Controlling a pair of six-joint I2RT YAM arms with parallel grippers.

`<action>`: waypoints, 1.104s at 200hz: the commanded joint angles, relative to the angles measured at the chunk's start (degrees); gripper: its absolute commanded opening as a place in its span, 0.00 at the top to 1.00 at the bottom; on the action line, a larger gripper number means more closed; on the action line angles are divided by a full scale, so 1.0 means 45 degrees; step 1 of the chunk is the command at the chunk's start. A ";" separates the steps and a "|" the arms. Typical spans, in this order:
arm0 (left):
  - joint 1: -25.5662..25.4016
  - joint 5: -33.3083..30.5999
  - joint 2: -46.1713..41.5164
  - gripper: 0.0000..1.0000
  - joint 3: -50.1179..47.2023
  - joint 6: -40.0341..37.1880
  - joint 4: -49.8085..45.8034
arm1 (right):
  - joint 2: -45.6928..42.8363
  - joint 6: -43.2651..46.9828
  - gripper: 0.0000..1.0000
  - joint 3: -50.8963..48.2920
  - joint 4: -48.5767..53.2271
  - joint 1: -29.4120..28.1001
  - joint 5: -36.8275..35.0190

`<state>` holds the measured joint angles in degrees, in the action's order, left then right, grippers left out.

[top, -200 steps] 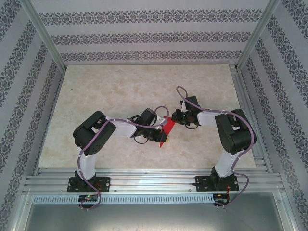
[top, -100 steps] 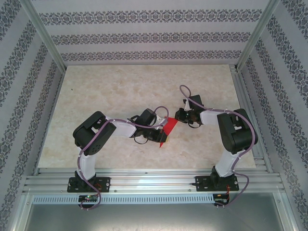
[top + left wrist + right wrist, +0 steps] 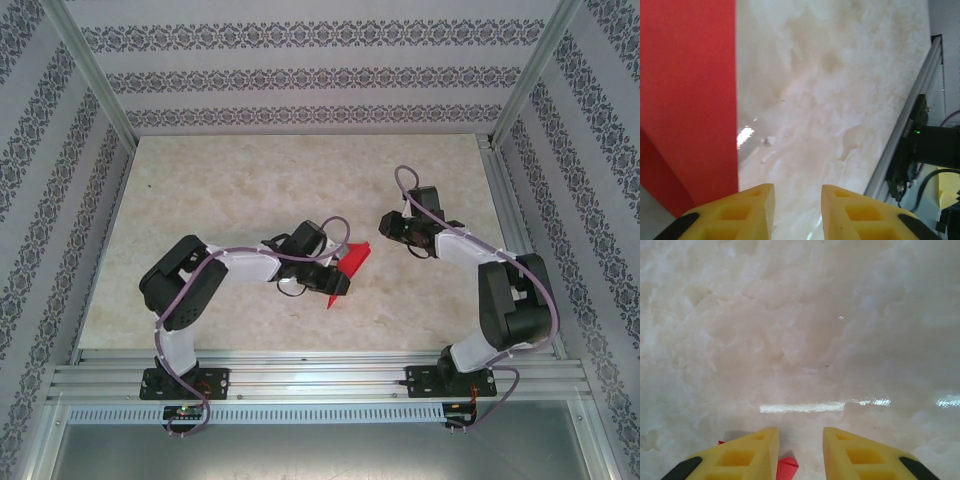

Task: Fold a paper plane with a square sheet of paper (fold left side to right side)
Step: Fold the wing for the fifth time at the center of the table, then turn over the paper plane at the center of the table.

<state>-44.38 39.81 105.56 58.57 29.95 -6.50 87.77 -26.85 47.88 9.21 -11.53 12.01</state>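
Mid-bench, just off the left arm's wrist, lies the thin bright red square sheet of paper (image 3: 352,262). It's already folded into a narrow slanted strip with a pointed near end, on the pale marbled bench (image 3: 250,180). From above I can't tell whether the far flap lies flat or sits slightly raised.

Left jaws: parted, bare bench in the gap, nothing gripped. The left wrist view has the red paper running along the outer side of one yellow finger (image 3: 735,215). It's close, but I can't call contact.

Right jaws: parted and empty too, standing apart from the strip on its right in the top view. In the right wrist view a small red corner peeks up at the bottom edge between the fingers, and bare bench lies ahead.

Handling, my read:
- Near weightless, so any nudge or snag will shift it. The bench looks glossy, so expect it to skate rather than stay put.
- Floppy across the flat faces, a bit stiffer along the creases. Folded layers will likely spring open unless pressed down.
- It marks and tears easily, so use a light pinch and no dragging.
- Best hold is probably a free edge or corner of the top layer, pinched shallow. One side should pin the strip near the crease while the other lifts and carries the flap over.
- A flat-lying edge will be hard to get under, so go for whichever edge stands proud.
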 commanded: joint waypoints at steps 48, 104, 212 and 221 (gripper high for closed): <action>0.1606 -0.1242 -0.4361 0.56 -0.0545 -0.0427 -0.2108 | -0.2128 -0.1264 0.54 -0.0332 0.2697 -0.2209 -0.1715; 0.3515 -0.4574 -0.7202 0.42 -0.3200 0.0753 -0.2084 | -0.0409 -0.3175 0.29 0.0717 0.3658 -0.6406 -0.4841; 0.4022 -0.5377 -0.8601 0.39 -0.4209 0.0461 -0.2799 | 0.1897 -0.2785 0.71 0.2398 0.5817 -0.7262 -0.6319; 0.4038 -0.5429 -0.8683 0.39 -0.4214 0.0453 -0.2866 | 0.1677 -0.2718 0.80 0.2318 0.5771 -0.7264 -0.6126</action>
<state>-27.00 17.15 68.27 40.10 32.49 -17.12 98.13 -39.44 57.87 33.32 -43.51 -14.96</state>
